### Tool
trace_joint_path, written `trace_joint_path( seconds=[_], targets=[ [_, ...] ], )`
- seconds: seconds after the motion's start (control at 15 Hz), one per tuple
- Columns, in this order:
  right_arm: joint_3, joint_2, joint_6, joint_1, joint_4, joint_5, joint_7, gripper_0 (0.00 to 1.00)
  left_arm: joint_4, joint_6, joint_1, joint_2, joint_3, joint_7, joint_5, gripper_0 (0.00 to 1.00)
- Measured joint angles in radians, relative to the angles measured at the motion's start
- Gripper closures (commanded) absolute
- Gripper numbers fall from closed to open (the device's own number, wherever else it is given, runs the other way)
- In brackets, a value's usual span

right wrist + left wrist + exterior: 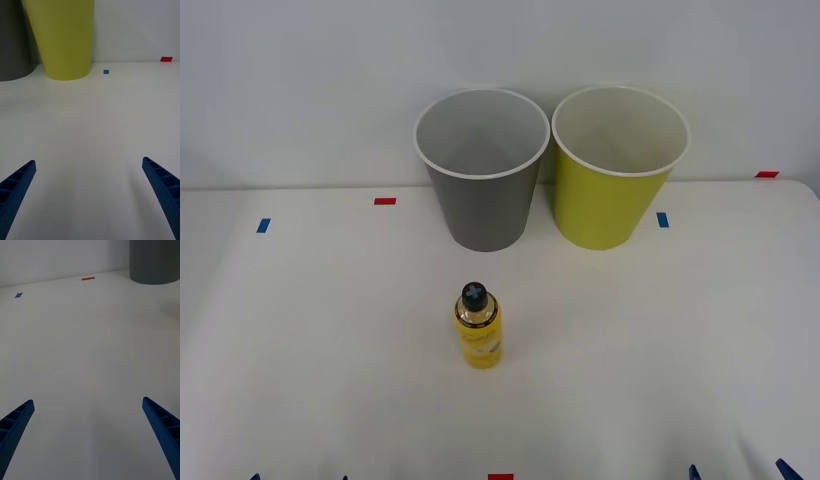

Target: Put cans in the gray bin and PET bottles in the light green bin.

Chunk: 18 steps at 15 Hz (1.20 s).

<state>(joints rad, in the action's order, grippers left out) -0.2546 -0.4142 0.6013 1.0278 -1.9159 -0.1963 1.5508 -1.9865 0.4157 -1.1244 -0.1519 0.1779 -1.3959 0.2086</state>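
A small PET bottle [477,330] with a yellow label and black cap stands upright at the middle of the white table [300,330]. Behind it stand the gray bin [482,190] and, to its right, the light green bin [612,190], both upright with white rims. The gray bin [154,262] also appears in the left wrist view, and the light green bin [65,37] with the gray bin [13,41] beside it in the right wrist view. My left gripper [88,435] is open over bare table near the front edge. My right gripper [88,195] is open too, its tips [740,472] at the front right.
Small red tape marks [384,201] and blue tape marks [263,225] dot the table near the back and sides. A pale wall rises right behind the bins. Bare tabletop lies on both sides of the bottle.
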Motion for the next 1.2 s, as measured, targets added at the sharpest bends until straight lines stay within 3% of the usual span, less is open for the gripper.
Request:
trace_joint_path(
  seconds=[0.33,0.8,1.2],
  targets=[
    [0.0,0.0,0.0,0.0,0.0,0.0,0.0,0.01,0.007,0.07,0.025,-0.042,0.027,-0.005,-0.06,0.0],
    [0.0,0.0,0.0,0.0,0.0,0.0,0.0,0.01,0.0,0.121,0.192,-0.353,0.141,-0.024,-0.065,0.0],
    [0.0,0.0,0.0,0.0,0.0,0.0,0.0,0.01,0.001,0.097,0.326,-0.464,0.22,-0.028,-0.105,0.0]
  ],
)
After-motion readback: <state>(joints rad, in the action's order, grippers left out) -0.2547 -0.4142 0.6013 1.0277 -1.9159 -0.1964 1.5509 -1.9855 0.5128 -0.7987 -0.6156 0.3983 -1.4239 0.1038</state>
